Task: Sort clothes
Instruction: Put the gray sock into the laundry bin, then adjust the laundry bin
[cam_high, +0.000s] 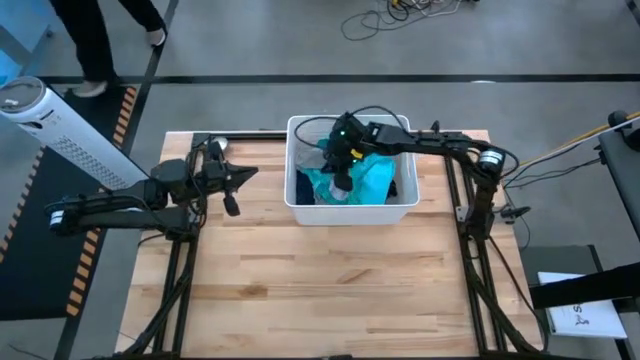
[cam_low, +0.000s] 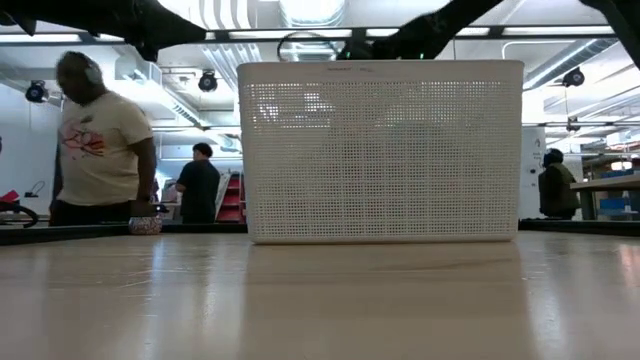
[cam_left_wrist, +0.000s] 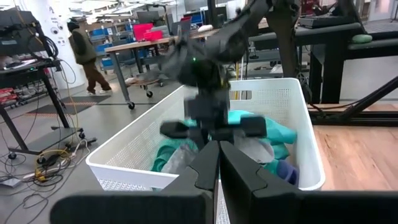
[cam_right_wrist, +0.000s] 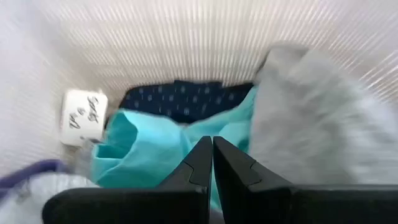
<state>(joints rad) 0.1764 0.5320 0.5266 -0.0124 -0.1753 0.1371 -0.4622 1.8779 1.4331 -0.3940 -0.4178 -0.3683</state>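
hovering inside the white basket (cam_high: 300, 205), the right pincer (cam_high: 343, 186) is sitting closed and empty above the teal garment (cam_right_wrist: 155, 155); rising closed, it is moving out of the basket. left pincer (cam_high: 232, 205) is waiting closed beside it.
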